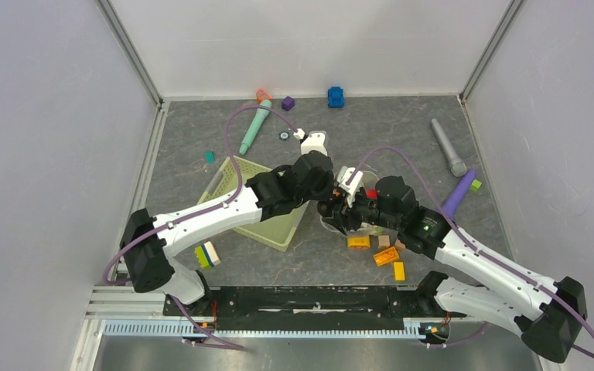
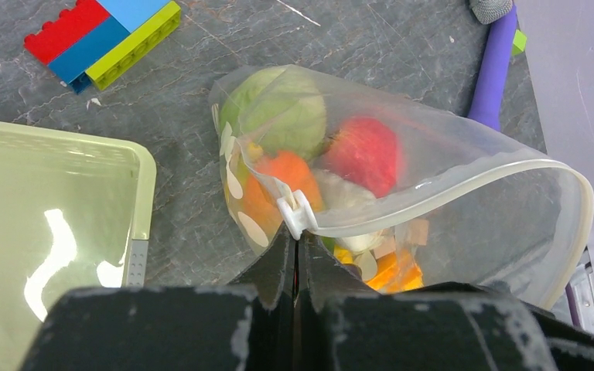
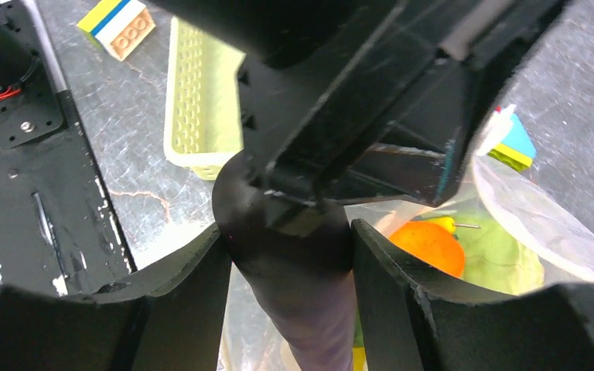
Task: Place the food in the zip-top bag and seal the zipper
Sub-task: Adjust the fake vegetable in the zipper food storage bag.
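The zip-top bag point(image 2: 472, 178) lies on the grey table with its mouth open. Through it I see the pale green cabbage point(image 2: 278, 108), red tomato point(image 2: 363, 154), orange mango point(image 2: 278, 182) and white and yellow pieces. My left gripper point(image 2: 296, 236) is shut on the bag's edge, right at the white slider of the zipper point(image 2: 448, 193). My right gripper point(image 3: 288, 232) is shut on the dark purple eggplant point(image 3: 309, 309) and holds it over the bag point(image 3: 541, 224), with the mango point(image 3: 425, 247) below. In the top view both grippers, the left point(image 1: 326, 184) and the right point(image 1: 339, 207), meet mid-table and hide most of the bag.
The pale green basket point(image 1: 259, 212) sits just left of the bag and looks empty in the left wrist view point(image 2: 62, 201). Orange and yellow blocks point(image 1: 383, 253) lie in front. A purple stick point(image 1: 458, 193), a grey stick point(image 1: 448, 147) and a teal stick point(image 1: 254, 127) lie further off.
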{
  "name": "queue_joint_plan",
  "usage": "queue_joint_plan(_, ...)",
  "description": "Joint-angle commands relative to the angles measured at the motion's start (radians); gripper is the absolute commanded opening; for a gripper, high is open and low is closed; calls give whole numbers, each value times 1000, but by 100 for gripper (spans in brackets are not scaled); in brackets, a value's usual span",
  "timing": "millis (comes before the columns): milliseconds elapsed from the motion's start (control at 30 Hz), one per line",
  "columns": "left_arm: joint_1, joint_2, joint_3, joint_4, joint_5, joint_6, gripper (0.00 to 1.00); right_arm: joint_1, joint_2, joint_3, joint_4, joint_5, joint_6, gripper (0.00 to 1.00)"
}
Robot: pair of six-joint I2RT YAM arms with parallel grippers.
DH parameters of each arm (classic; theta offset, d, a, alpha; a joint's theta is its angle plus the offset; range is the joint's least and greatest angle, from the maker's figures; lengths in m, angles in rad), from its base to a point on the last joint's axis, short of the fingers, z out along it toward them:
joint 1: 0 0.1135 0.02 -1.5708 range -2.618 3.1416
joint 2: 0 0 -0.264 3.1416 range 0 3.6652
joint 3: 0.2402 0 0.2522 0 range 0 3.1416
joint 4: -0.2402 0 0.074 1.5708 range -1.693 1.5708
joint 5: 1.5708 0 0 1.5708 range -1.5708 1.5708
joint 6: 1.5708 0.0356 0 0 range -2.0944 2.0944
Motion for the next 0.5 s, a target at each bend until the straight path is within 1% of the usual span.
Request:
queue_joint_plan(0,3,-36,-8,34,-26,-43,2,4,9,62,-30,137,63,22)
queue_joint_plan(33,3,-42,-12,34,-35,-43,2,4,5,62,-45,167,93,19)
queue_joint_plan(167,3,-70,-33,36,-65,-46,2,4,-17,62,-109,264,103,16)
queue_joint_plan(233,4,-80,-41,42,-72,-49,2,3,-15,72,-141,332,104,15)
queue_joint_plan(467,4,-144,-95,104,-79,-42,2,3,16,119,-216,481,110,15)
